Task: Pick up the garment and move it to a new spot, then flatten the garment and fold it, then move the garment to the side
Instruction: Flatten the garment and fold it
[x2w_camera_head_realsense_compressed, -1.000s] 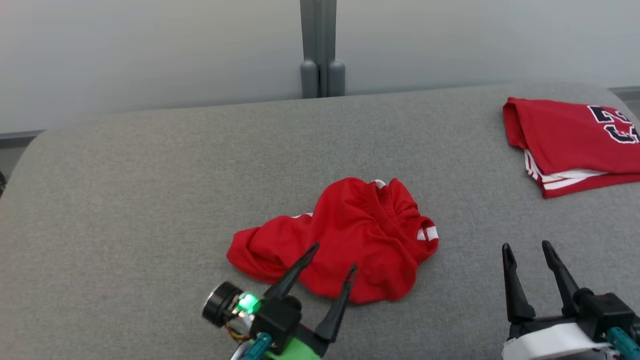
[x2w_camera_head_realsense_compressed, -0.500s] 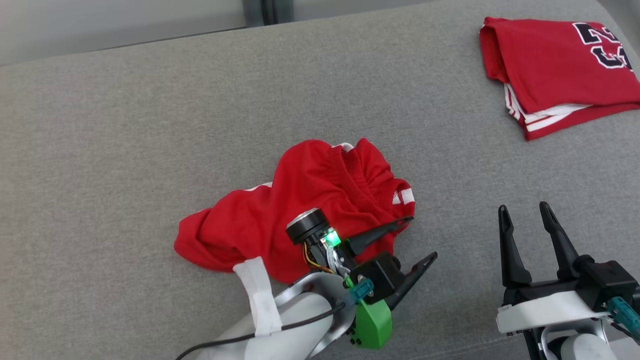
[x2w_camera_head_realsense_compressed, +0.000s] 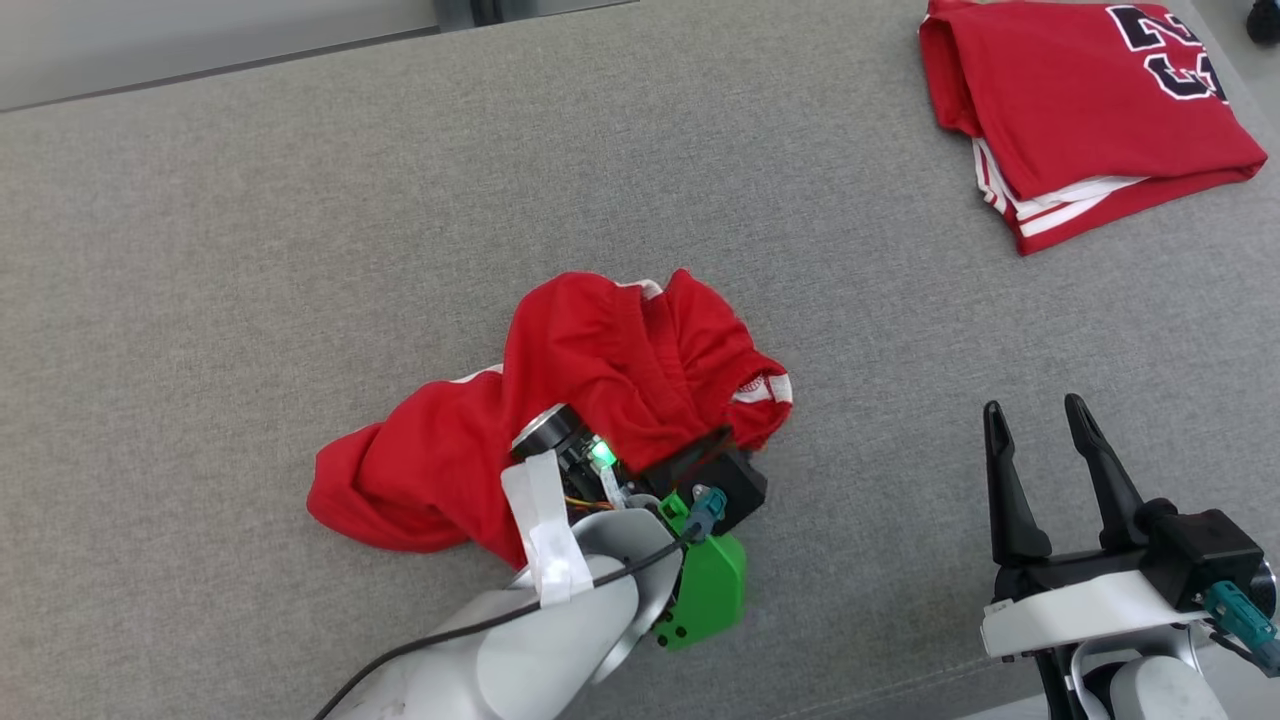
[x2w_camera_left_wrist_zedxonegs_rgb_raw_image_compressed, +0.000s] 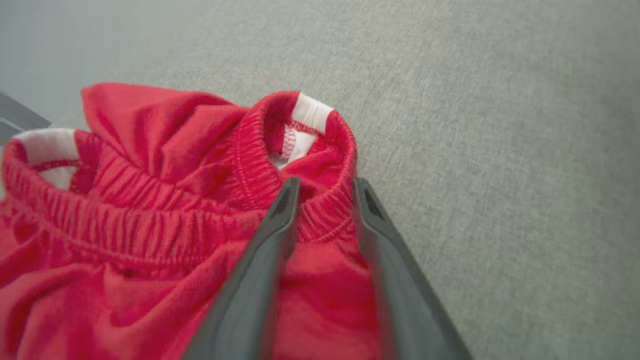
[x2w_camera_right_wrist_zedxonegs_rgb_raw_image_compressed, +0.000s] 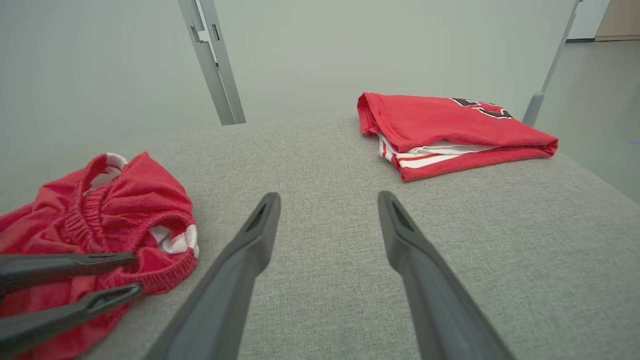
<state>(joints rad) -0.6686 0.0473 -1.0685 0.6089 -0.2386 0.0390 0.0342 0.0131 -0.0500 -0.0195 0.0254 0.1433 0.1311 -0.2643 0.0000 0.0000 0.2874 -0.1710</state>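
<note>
Grey woven upholstery (x2w_camera_head_realsense_compressed: 250, 250) carries everything. Nearest, the right gripper (x2w_camera_head_realsense_compressed: 1033, 408) hovers wide open and empty. The left gripper (x2w_camera_left_wrist_zedxonegs_rgb_raw_image_compressed: 326, 192) has its jaws narrowed onto the elastic band of the garment (x2w_camera_head_realsense_compressed: 600, 350), which lies crumpled at mid-surface; the band fills the gap between them. The cloth looks light, soft and limp, so the thick gathered band seems the best hold. Earlier these jaws stood wide apart. Far right lies a folded jersey (x2w_camera_head_realsense_compressed: 1080, 90).
</note>
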